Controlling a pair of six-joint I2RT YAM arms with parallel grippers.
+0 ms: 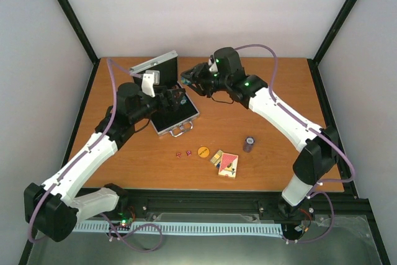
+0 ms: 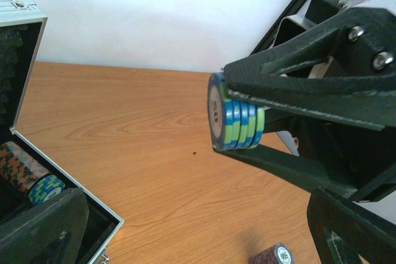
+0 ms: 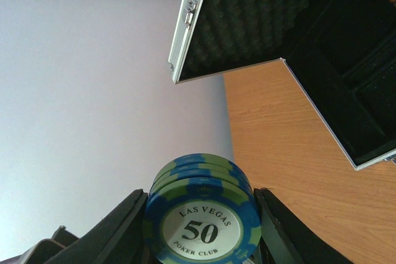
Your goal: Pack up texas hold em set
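Blue chips (image 3: 201,230): short stack with blue/green edges, top face reads 50. It is pinched by its edges between the right gripper (image 1: 188,79) fingers (image 3: 117,233) and held in the air just beside the far right of the case (image 1: 177,115).

Case sits far left on the table (image 1: 149,166). It is open, lid (image 1: 158,66) upright with foam lining, handle (image 1: 182,130) on the near side. One row of chips (image 2: 25,174) lies on edge in a slot, brown/orange with a blue-green one at the end.

Left gripper (image 1: 176,98) is over the case base, fingers (image 2: 46,230) spread wide, nothing between them.

Loose on the table, nearer than the case: red dice (image 1: 178,154), two of them, then orange button (image 1: 203,151) and card decks (image 1: 226,164) to their right. A dark chip stack (image 1: 249,144) stands furthest right, slightly farther back than the decks.
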